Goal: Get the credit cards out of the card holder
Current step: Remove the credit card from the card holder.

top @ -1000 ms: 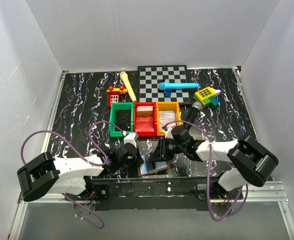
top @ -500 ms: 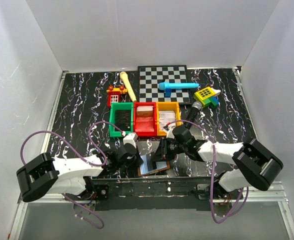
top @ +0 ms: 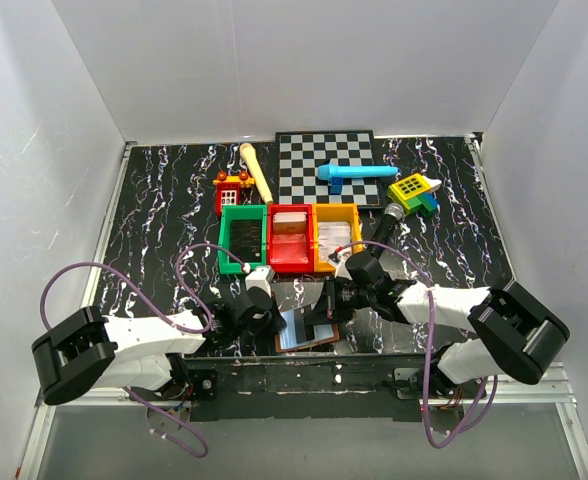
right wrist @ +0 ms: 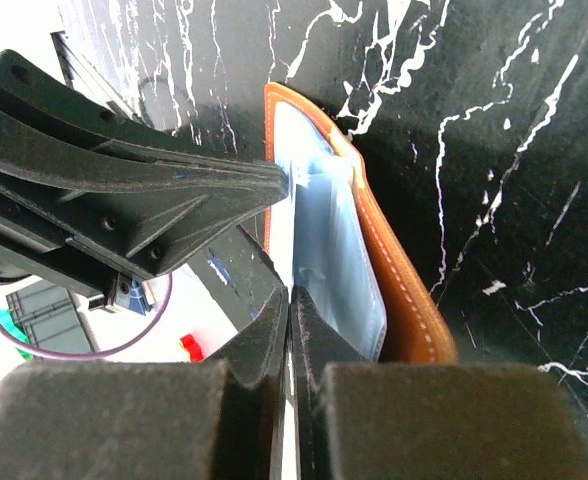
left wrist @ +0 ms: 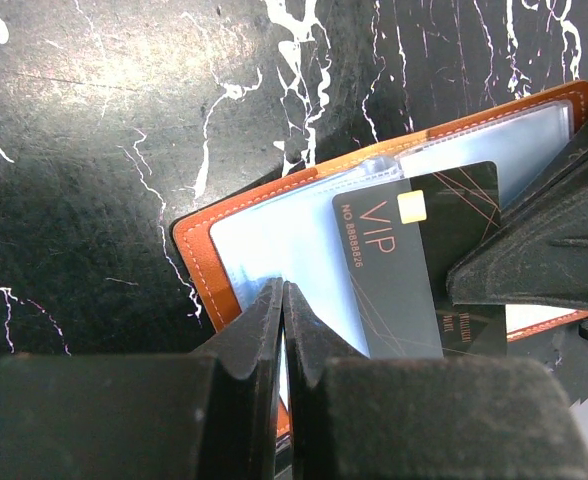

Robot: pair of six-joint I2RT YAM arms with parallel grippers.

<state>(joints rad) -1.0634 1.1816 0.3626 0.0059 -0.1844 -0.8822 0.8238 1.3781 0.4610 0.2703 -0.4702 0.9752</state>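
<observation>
The card holder [left wrist: 274,235] lies open near the table's front edge [top: 307,330], with an orange-brown rim and pale blue-grey inner panels. A dark grey credit card [left wrist: 414,260] marked VIP sticks halfway out of one sleeve. My left gripper [left wrist: 282,288] is shut, pinching the near edge of the holder's pale panel. My right gripper [right wrist: 291,295] comes in from the opposite side, and its black finger [left wrist: 539,240] covers the card's far end. Its jaws are pressed onto a thin edge beside the blue panel [right wrist: 329,250], which looks like the card. In the top view both grippers meet over the holder.
Green [top: 242,240], red [top: 290,238] and orange [top: 336,232] bins stand in a row just beyond the holder. Farther back are a checkerboard [top: 329,165], a blue toy [top: 356,174], a wooden stick [top: 257,170], a red toy house [top: 232,190] and a yellow block toy [top: 411,190].
My right gripper's jaws have come together at the holder, and the right arm has shifted slightly. The left arm and the holder have stayed put.
</observation>
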